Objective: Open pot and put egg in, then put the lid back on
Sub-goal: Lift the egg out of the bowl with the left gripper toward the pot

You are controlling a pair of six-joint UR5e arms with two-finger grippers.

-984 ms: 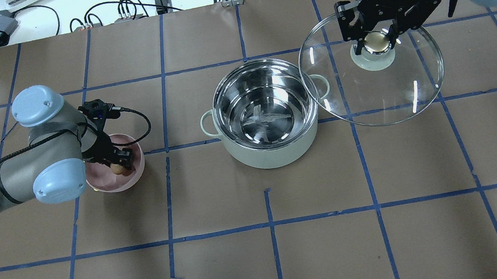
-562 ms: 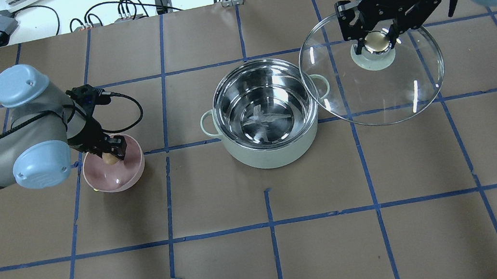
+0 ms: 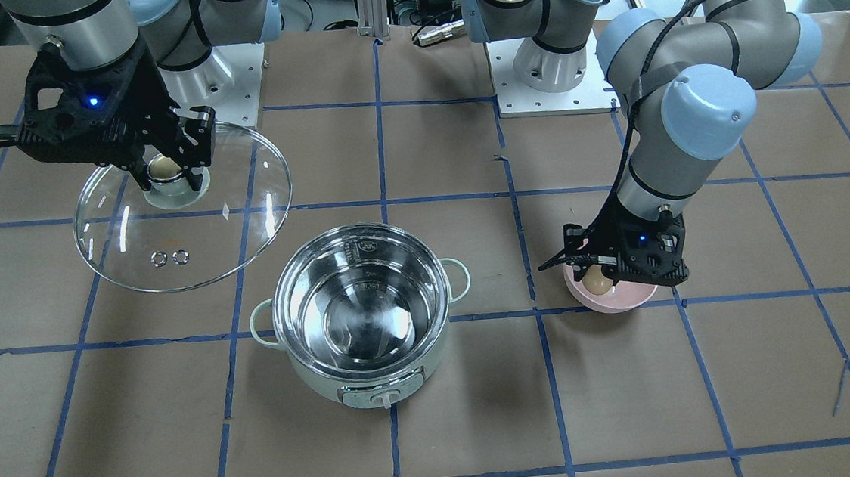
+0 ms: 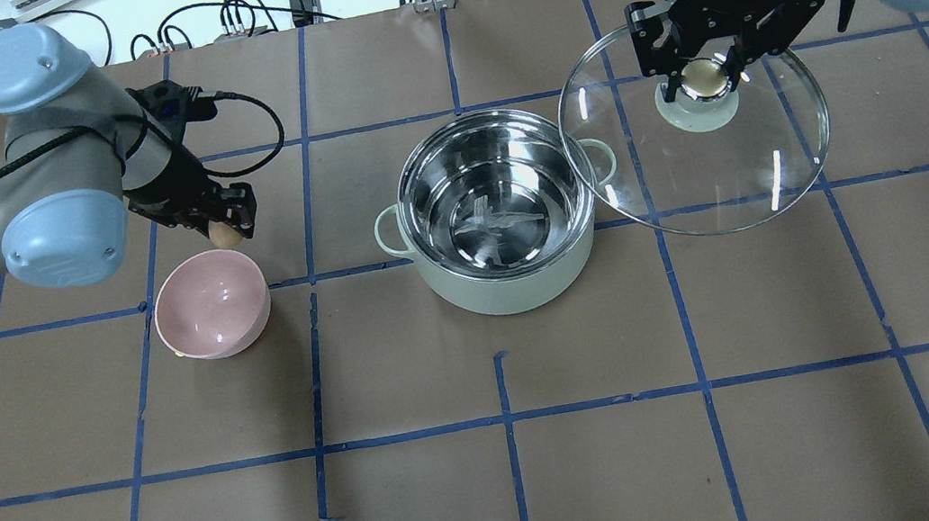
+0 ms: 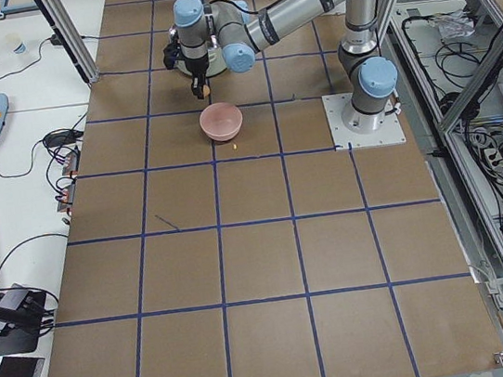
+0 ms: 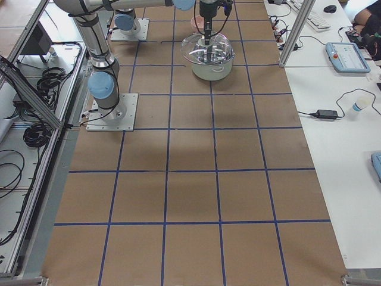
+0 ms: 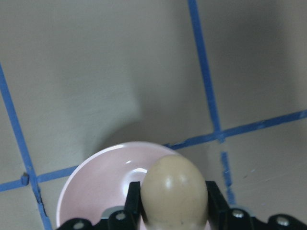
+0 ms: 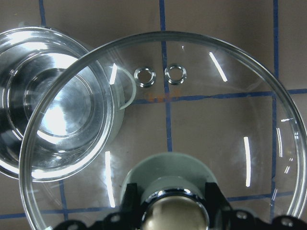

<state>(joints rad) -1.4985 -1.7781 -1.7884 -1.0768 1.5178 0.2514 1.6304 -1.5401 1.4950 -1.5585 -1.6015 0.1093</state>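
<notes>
Open pot point(image 4: 513, 285); egg point(image 4: 224, 234) above pink bowl point(image 4: 209, 307)

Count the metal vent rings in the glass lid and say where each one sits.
2. Both pierce the lid near its rim, side by side: one ring nearer the pot, the other ring beside it. None seems hidden.

Left arm: bent at the elbow, wrist turned downward.
Left gripper point(image 4: 225, 232): fingers closed on the egg point(image 7: 173, 190), which is held aloft.
Right arm: wrist held vertical.
Right gripper point(image 4: 708, 77): fingers clamped on the knob of the lid point(image 4: 689, 174).
</notes>
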